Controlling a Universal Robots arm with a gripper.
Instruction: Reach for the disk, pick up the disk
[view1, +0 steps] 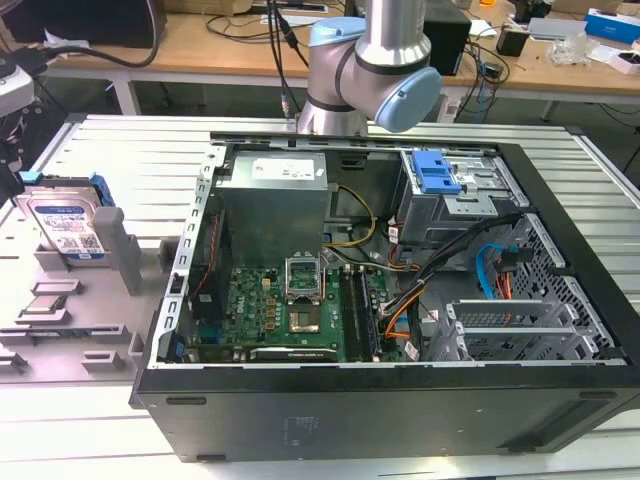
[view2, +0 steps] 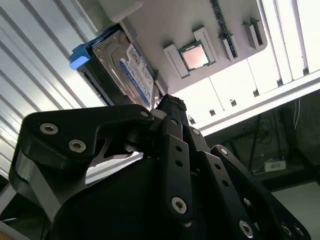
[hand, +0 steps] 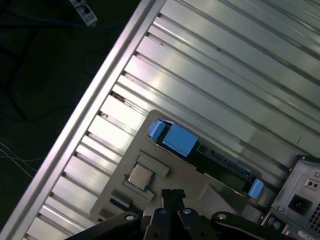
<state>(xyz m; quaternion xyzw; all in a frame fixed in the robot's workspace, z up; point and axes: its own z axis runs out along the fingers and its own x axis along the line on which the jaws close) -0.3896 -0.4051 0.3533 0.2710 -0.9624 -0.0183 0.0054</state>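
First, the exterior view: the disk (view1: 65, 225) stands on edge in a grey fixture plate (view1: 60, 335) near the slatted worktop's (view1: 130, 160) edge at the exterior view's left. Its printed label faces the camera and a blue bracket frames it. An open computer case (view1: 400, 410) fills the middle of the worktop, well apart from the disk. A silver power supply (view1: 275, 215), a green motherboard (view1: 280, 305) and a blue latch (view1: 435, 172) sit inside it. The robot arm (view1: 370, 60) rises behind the case's far side.

Next, the second wrist view looks along the black jaws. They are closed together with nothing between them. The disk (view2: 125, 65) lies beyond their tips, not touched, with a processor chip (view2: 195, 56) seated in the same grey plate beside it.

Last, the first wrist view shows the disk (hand: 207, 152) edge-on, blue bracket ends at both sides, between the chip (hand: 141, 176) and the bare worktop slats (hand: 215, 75). The closed jaws are apart from it.
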